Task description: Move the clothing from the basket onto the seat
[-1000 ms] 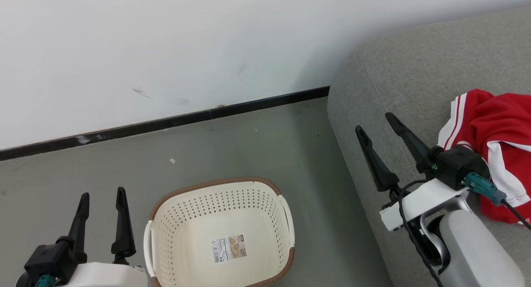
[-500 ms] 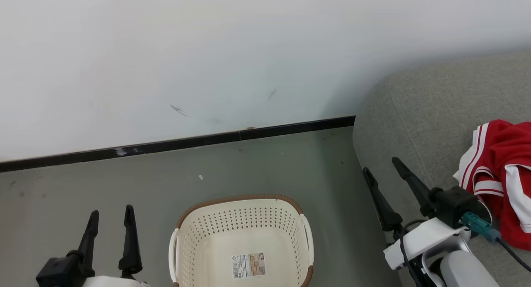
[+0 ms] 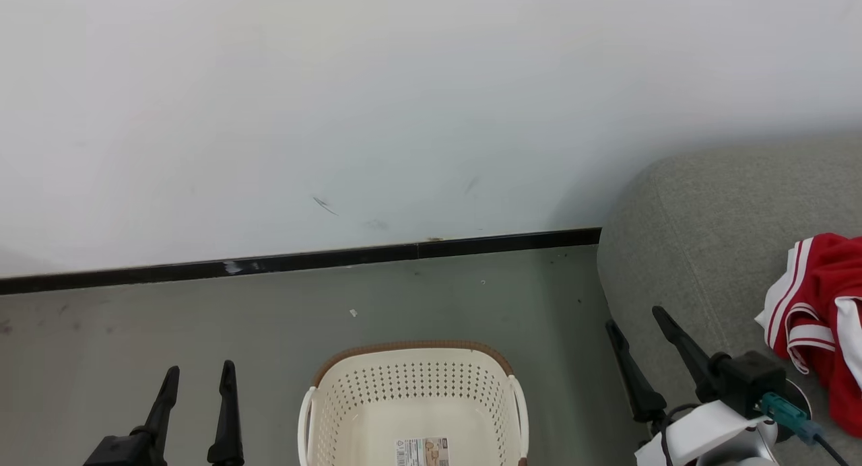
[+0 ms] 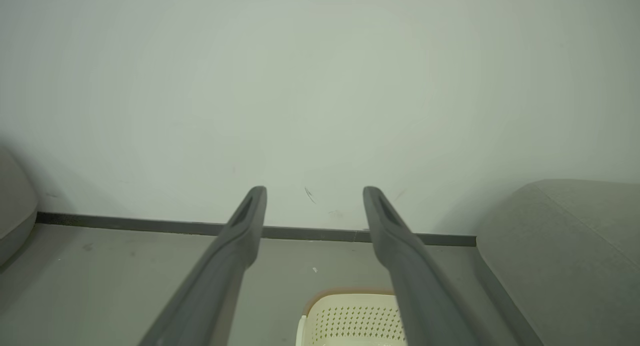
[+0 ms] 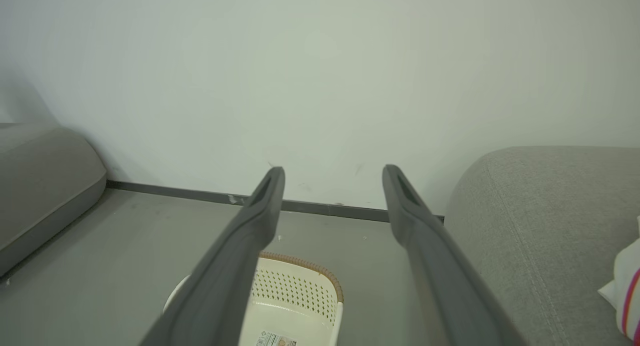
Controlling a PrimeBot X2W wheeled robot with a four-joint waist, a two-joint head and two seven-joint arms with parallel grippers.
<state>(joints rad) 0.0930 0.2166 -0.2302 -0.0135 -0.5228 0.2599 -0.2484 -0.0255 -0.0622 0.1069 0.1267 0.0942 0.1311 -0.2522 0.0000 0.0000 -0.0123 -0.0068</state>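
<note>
I am holding my left gripper (image 3: 201, 370) and my right gripper (image 3: 634, 318) spread wide, gripping nothing, while the red clothing (image 3: 818, 297) is lying on the grey seat (image 3: 693, 223), apart from the basket (image 3: 412, 385) sitting on the floor (image 3: 202, 318) between my arms.

The head view's bottom edge is cutting off the basket (image 3: 414, 385) on its near side and the lower part of its label sticker (image 3: 422, 451), whose print is showing too small to read. The right edge is slicing through the clothing (image 3: 825, 277), so I am seeing perhaps one garment, perhaps more. In the right wrist view a finger (image 5: 235, 266) of my right end effector (image 5: 333, 170) is hiding part of the basket.
</note>
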